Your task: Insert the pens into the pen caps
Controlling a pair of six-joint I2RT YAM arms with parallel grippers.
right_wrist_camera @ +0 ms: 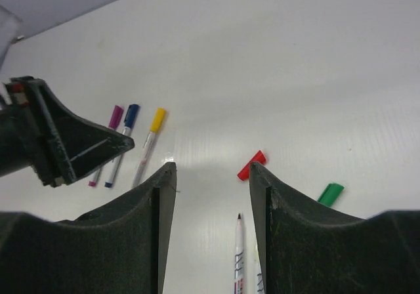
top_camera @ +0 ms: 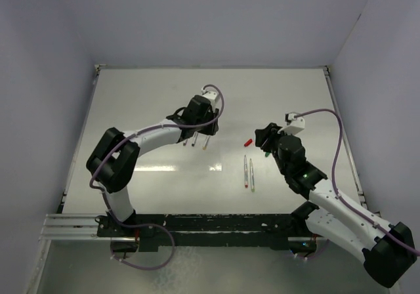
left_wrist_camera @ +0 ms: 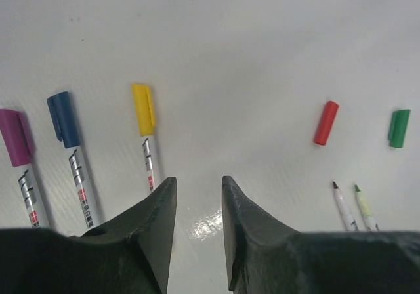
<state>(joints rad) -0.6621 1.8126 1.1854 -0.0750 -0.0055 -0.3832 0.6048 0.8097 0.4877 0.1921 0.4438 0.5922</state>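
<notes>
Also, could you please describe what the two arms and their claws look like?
The left arm and right arm have white links and bulky black joints, each trailing a purple cable. The left claw and right claw each have two matte black, wedge-shaped fingers. A green light glows on the right arm.

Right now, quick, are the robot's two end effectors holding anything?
Left end effector: open, holding nothing.
Right end effector: open, holding nothing.

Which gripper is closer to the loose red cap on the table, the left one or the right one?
Right. The right gripper is just beside the red cap; the left gripper is farther away, over the three capped pens.
</notes>
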